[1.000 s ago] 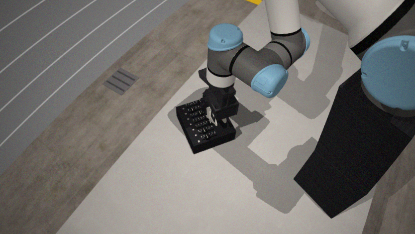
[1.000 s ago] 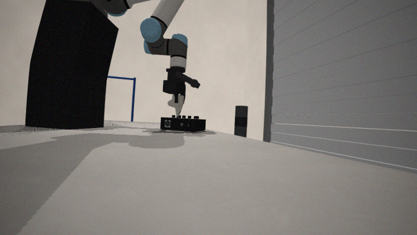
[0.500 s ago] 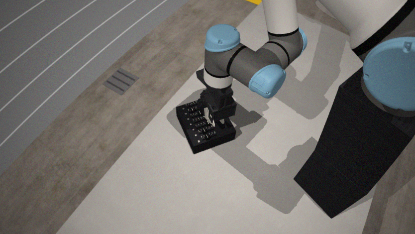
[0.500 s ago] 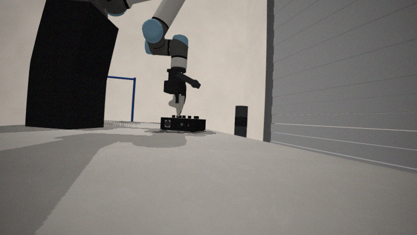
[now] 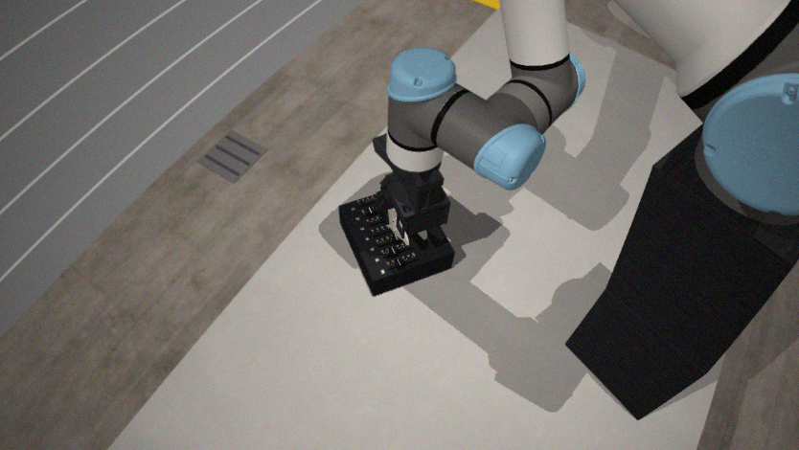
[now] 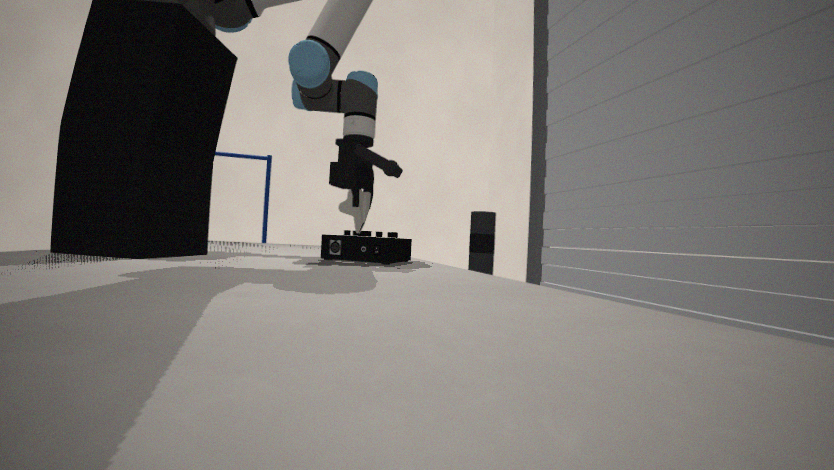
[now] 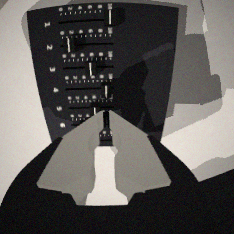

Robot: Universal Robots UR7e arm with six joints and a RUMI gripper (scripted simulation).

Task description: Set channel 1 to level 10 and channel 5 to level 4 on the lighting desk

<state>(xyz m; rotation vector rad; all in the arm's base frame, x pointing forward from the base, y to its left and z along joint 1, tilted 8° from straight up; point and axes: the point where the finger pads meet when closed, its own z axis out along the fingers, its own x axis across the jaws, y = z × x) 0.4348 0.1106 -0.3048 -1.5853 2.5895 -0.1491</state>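
Note:
The black lighting desk [image 5: 427, 256] [image 6: 391, 251] [image 7: 150, 30] lies under the arm. In the wrist view, the channel 1 fader [image 7: 110, 17] is at the 10 end of its slot. The channel 5 fader [image 7: 95, 110] is near 6, partly hidden by the gripper. My gripper [image 5: 406, 242] [image 6: 358, 231] [image 7: 107, 112] is shut and empty, its tips low at the desk top, just on the high side of the channel 5 cap. Whether they touch it I cannot tell.
The channel 2 fader [image 7: 69, 45] is near the low end, the channel 3 fader [image 7: 90, 68] is near mid-slot and the channel 4 fader [image 7: 106, 91] stands high. The fingers hide the lower channels in the wrist view. A black pedestal [image 5: 671, 312] [image 6: 134, 134] stands beside the desk.

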